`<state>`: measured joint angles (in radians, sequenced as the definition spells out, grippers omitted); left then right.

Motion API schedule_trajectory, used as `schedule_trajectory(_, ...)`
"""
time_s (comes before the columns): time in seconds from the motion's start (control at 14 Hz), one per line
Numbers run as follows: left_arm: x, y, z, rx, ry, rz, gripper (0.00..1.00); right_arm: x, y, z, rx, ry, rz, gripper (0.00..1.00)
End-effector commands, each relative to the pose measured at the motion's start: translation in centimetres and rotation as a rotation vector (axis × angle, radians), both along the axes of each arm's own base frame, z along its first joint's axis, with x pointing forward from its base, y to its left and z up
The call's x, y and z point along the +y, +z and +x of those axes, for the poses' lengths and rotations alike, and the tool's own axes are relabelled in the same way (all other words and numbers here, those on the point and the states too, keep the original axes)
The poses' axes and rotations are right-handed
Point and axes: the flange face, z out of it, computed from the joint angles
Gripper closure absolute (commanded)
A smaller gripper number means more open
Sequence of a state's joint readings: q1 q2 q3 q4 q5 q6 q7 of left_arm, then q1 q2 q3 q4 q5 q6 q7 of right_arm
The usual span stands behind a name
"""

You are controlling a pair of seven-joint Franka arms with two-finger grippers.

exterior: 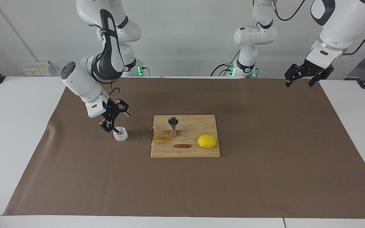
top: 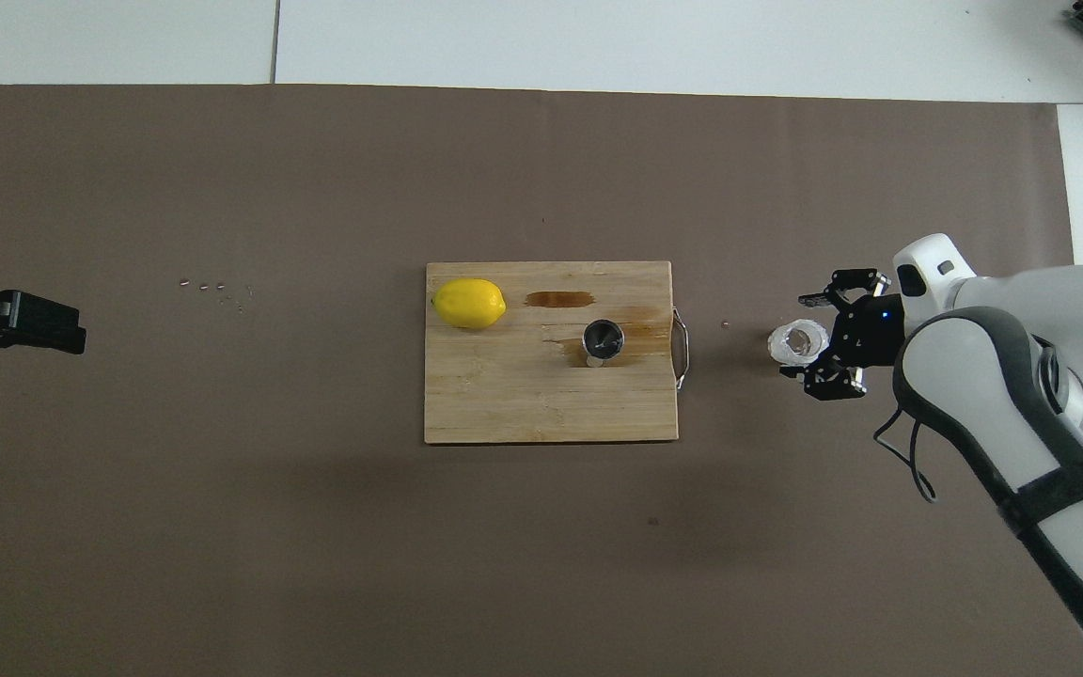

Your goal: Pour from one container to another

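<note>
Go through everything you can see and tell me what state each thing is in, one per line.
glass cup: upright on the brown mat, released.
jigger: upright on the board.
lemon: lying on the board.
cutting board: flat, stained.
right tool: open, raised beside the glass cup.
left tool: open, waiting.

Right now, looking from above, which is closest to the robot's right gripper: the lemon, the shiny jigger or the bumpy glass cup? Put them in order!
Counting out from the right gripper:
1. Glass cup, on the brown mat right beside the gripper, off the board.
2. Jigger, upright on the cutting board, at the board's end toward the right arm.
3. Lemon, on the board's other end, toward the left arm.
</note>
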<state>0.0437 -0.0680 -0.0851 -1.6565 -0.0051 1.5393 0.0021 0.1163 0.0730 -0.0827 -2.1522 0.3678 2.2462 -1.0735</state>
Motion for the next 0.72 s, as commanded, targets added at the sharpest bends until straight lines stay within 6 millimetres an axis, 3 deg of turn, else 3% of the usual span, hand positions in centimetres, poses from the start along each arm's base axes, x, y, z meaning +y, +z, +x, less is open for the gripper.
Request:
schedule_trajectory(0.0, 0.3, 0.1, -0.2, 0.001, -0.001, 0.018, 0.00, -0.3, 1.7, -0.7, 0.079, -0.146, -0.096, 0.00)
schedule_trajectory(0.21, 0.3, 0.0, -0.2, 0.002, -0.001, 0.018, 0.00, -0.6, 5.9, -0.8, 0.158, -0.324, -0.243, 0.00)
schedule_trajectory(0.5, 0.3, 0.1, -0.2, 0.001, -0.001, 0.018, 0.00, -0.8, 11.9, -2.5, 0.237, -0.586, -0.261, 0.00)
schedule_trajectory(0.64, 0.3, 0.1, -0.2, 0.001, -0.001, 0.018, 0.00, -1.3, 15.9, -2.4, 0.275, -0.679, -0.269, 0.00)
